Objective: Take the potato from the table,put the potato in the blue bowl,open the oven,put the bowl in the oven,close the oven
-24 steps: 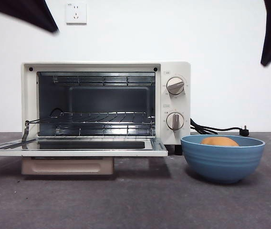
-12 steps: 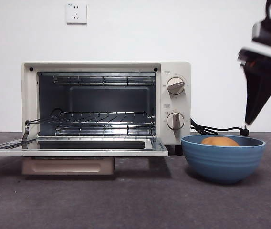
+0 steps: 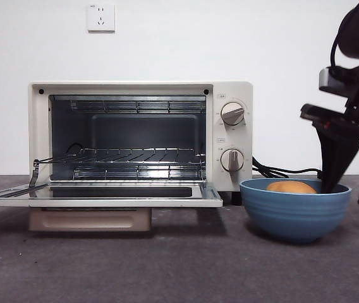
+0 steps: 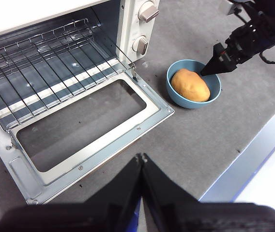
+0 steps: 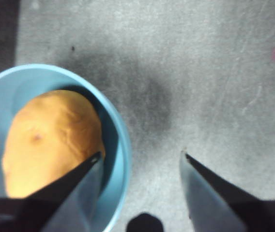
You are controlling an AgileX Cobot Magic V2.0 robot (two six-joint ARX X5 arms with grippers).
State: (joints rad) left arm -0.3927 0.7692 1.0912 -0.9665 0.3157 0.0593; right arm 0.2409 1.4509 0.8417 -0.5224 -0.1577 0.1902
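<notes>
Right gripper [image 5: 140, 157] fingers spread wide, straddling blue bowl [image 5: 120, 145] rim.

Matt, mottled grey, faintly rough: the desk [image 3: 186, 265]. Glossy cream enamel on the oven [image 3: 141, 136], bright metal wire racks [image 3: 135, 154] inside. Beside the oven, smooth ridged glazed ceramic: the blue bowl [image 3: 295, 211]. Inside, smooth dull tan skin: the potato [image 4: 190, 85].

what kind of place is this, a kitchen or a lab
Probably a lab test bench, not a kitchen: an oven and bowl on a bare grey table against a blank white wall, with a socket.
</notes>
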